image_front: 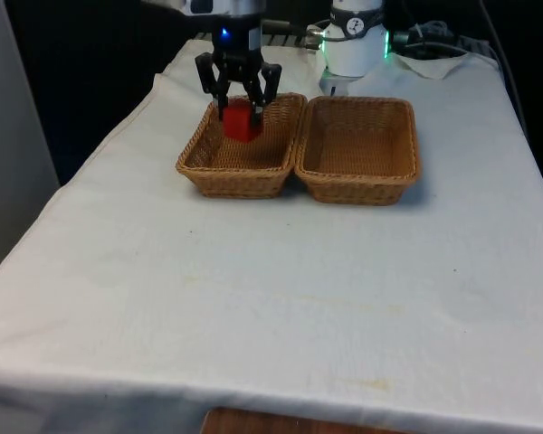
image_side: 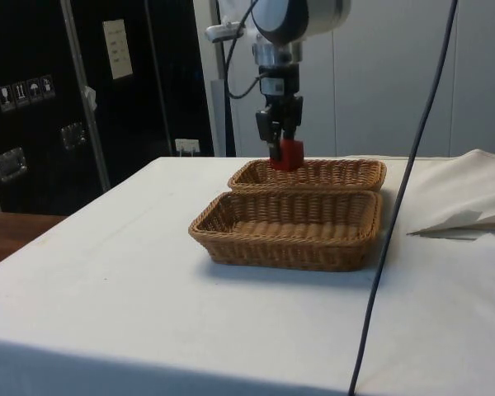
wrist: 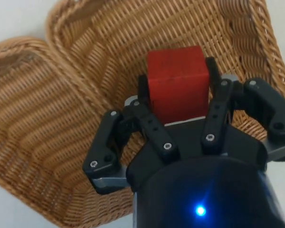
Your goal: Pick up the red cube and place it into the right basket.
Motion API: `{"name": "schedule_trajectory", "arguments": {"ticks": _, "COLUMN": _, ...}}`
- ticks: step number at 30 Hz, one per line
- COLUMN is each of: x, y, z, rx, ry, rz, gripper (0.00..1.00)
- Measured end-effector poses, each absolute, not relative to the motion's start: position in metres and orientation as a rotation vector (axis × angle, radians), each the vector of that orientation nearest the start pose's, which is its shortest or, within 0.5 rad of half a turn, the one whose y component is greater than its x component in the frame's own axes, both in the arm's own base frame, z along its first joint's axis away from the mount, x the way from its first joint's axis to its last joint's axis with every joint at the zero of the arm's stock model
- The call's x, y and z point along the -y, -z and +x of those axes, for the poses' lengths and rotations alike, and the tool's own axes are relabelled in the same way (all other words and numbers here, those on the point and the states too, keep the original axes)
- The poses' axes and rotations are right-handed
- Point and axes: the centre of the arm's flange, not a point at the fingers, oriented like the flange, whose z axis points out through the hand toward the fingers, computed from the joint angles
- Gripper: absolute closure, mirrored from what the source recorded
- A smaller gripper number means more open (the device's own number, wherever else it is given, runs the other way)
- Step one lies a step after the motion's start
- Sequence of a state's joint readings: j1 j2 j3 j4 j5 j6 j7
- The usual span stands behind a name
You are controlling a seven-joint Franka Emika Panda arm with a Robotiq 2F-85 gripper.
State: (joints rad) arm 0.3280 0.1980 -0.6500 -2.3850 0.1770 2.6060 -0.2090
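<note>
My gripper (image_front: 242,110) is shut on the red cube (image_front: 242,123), one finger on each side of it. The cube hangs over the wicker basket on the front view's left (image_front: 224,177), at about rim height. In the side view the gripper (image_side: 282,147) holds the cube (image_side: 288,155) over the far basket (image_side: 340,170), while the near basket (image_side: 285,244) holds nothing. In the wrist view the cube (wrist: 178,83) sits between the fingers (wrist: 213,102) above the weave of that basket (wrist: 109,42). The basket on the front view's right (image_front: 357,191) has nothing in it.
The two baskets stand side by side, rims touching, at the far middle of the white cloth (image_front: 271,298). The second basket's rim (wrist: 23,52) lies beside the cube's basket. A black cable (image_side: 396,206) hangs across the side view.
</note>
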Motion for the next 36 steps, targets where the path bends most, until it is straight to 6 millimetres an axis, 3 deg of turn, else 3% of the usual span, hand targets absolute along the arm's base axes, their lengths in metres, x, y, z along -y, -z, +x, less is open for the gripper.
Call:
{"name": "schedule_trajectory", "arguments": {"ticks": 20, "x": 0.166, "y": -0.233, "z": 0.459, "rx": -0.417, "ry": 0.146, "rz": -3.148, "gripper": 0.93}}
{"name": "schedule_trajectory", "arguments": {"ticks": 23, "x": 0.166, "y": -0.231, "z": 0.459, "rx": -0.418, "ry": 0.142, "rz": -3.145, "gripper": 0.76}}
{"name": "schedule_trajectory", "arguments": {"ticks": 24, "x": 0.166, "y": -0.231, "z": 0.459, "rx": -0.419, "ry": 0.141, "rz": -3.143, "gripper": 0.67}}
{"name": "schedule_trajectory", "arguments": {"ticks": 25, "x": 0.166, "y": -0.231, "z": 0.459, "rx": -0.419, "ry": 0.138, "rz": -3.142, "gripper": 0.48}}
{"name": "schedule_trajectory", "arguments": {"ticks": 26, "x": 0.166, "y": -0.231, "z": 0.459, "rx": -0.419, "ry": 0.138, "rz": -3.142, "gripper": 0.39}}
{"name": "schedule_trajectory", "arguments": {"ticks": 27, "x": 0.166, "y": -0.231, "z": 0.458, "rx": -0.42, "ry": 0.137, "rz": -3.141, "gripper": 0.39}}
{"name": "schedule_trajectory", "arguments": {"ticks": 30, "x": 0.166, "y": -0.231, "z": 0.459, "rx": -0.418, "ry": 0.134, "rz": -3.141, "gripper": 0.05}}
{"name": "schedule_trajectory", "arguments": {"ticks": 31, "x": 0.166, "y": -0.231, "z": 0.459, "rx": -0.418, "ry": 0.133, "rz": -3.14, "gripper": 0.0}}
{"name": "schedule_trajectory", "arguments": {"ticks": 36, "x": 0.166, "y": -0.231, "z": 0.458, "rx": -0.418, "ry": 0.128, "rz": -3.139, "gripper": 0.0}}
